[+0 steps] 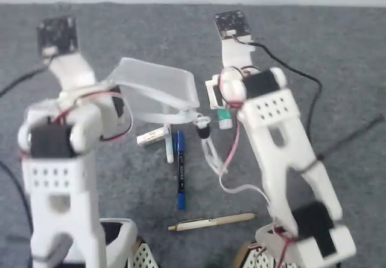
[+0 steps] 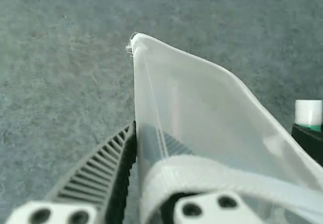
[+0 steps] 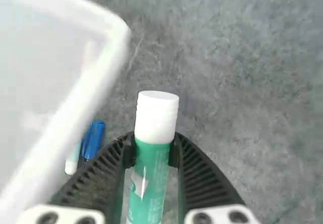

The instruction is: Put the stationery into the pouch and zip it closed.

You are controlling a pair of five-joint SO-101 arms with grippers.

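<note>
High view: the pouch [image 1: 154, 84] is held above the table [image 1: 338, 51], with a blue pen [image 1: 180, 168] laid nearby. Left wrist view: the left end effector [image 2: 151, 138] is clamped on the pouch. Right wrist view: a glue stick [image 3: 151, 148] is gripped by the right end effector [image 3: 153, 141].

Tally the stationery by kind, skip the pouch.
Glue stick: 1
Pens: 2 (blue pen, beige pen)
White pieces, kind unclear: 2 (short white tube, slim white stick)
Total: 5
</note>
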